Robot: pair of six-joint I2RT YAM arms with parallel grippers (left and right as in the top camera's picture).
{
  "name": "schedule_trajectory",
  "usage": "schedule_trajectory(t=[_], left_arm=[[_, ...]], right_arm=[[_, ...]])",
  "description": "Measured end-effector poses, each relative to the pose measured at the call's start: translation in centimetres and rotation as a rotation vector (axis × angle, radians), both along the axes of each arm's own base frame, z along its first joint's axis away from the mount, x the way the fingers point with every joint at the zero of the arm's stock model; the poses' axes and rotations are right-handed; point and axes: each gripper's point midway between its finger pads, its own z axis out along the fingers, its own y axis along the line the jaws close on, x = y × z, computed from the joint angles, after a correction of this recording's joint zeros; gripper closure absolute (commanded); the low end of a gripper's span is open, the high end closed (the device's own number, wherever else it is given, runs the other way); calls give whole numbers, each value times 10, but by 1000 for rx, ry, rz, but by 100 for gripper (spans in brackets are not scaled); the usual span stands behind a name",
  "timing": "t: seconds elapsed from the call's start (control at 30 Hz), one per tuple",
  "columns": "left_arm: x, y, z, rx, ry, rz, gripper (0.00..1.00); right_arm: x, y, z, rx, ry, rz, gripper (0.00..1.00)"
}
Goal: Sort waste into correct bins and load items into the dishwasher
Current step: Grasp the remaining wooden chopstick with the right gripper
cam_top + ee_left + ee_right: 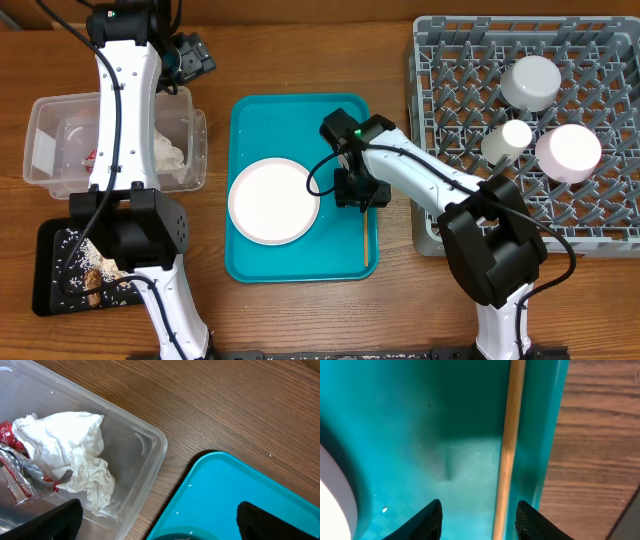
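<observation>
Right now I am hovering my right gripper (479, 515) low over the teal tray (420, 410), jaws spread and holding nothing. The chopstick (509, 445) is lying flat on the tray floor, tight against the tray's right wall, and I am making out only one stick there. Its long axis is running near to far along that wall, so my fingers are straddling it, one on its left and one on its right. It is sitting off centre in the gap, much closer to my right finger and the wall than to my left finger. I am judging that a small shift to the right matters before closing, since the wall is crowding that side. The plate (273, 200) is lying just left of me on the same tray. My left gripper (190, 55) is also hanging open and empty, far off by the clear tub (45, 115), so my right arm is the nearer one, and the rack (600, 230) is waiting to my right.
</observation>
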Motion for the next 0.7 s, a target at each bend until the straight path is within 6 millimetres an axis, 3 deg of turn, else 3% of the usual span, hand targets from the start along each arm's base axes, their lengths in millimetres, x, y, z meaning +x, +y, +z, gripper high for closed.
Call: schedule_trajectory(t=[0.23, 0.3, 0.5, 0.7], left_arm=[[0, 0, 0, 0, 0, 0, 0], [0, 0, 0, 0, 0, 0, 0], [0, 0, 0, 0, 0, 0, 0], [0, 0, 0, 0, 0, 0, 0]], right_arm=[[-4, 2, -14, 16, -3, 3, 49], [-4, 3, -15, 23, -9, 5, 55], [-3, -1, -16, 15, -28, 6, 96], [-1, 0, -16, 20, -36, 1, 96]])
